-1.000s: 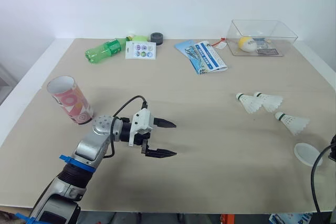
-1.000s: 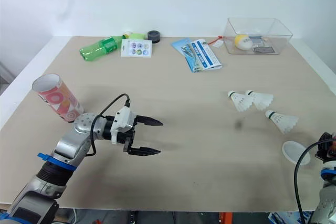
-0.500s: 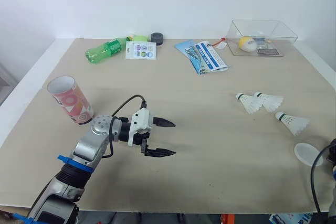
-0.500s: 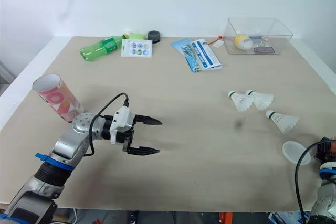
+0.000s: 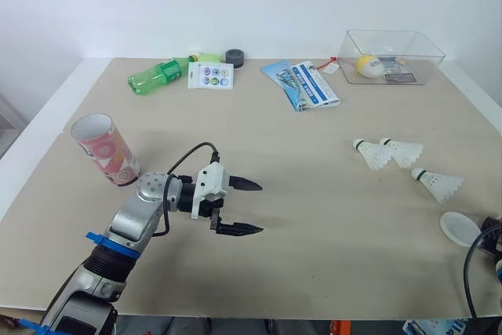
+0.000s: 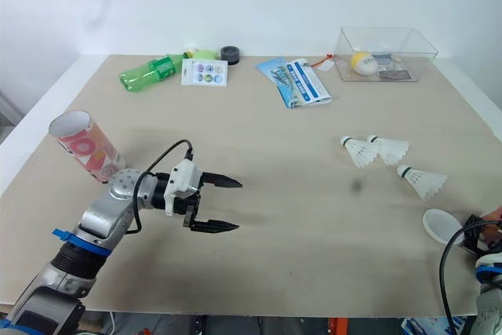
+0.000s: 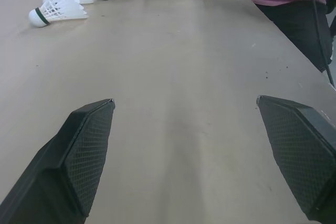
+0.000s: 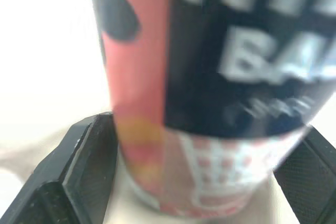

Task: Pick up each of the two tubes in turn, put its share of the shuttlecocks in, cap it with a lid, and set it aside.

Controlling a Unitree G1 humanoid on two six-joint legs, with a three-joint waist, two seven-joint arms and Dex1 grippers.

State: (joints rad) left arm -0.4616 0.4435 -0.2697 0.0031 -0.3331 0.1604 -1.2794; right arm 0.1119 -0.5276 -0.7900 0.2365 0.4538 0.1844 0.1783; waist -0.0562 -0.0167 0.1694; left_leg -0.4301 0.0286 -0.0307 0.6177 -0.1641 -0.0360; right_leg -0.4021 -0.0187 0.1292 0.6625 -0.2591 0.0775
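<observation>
A pink patterned tube (image 5: 104, 149) stands upright and open-topped at the table's left. To its right my left gripper (image 5: 262, 208) hovers open and empty over bare tabletop. Three white shuttlecocks (image 5: 371, 154) (image 5: 401, 150) (image 5: 438, 183) lie at the right. A white lid (image 5: 460, 229) rests near the front right edge, and my right arm (image 6: 480, 234) is beside it at the table's edge. In the right wrist view, a second tube (image 8: 210, 66), pink and black with white lettering, stands between the widely spread fingers of my right gripper (image 8: 210, 124). Whether they touch it I cannot tell.
Along the back lie a green bottle (image 5: 159, 74), a sticker card (image 5: 210, 75), a black roll (image 5: 234, 57) and blue leaflets (image 5: 302, 84). A clear box (image 5: 392, 54) at the back right holds a yellow ball.
My right arm has sunk lower at the front right edge. The left arm, the tube and the shuttlecocks have not moved.
</observation>
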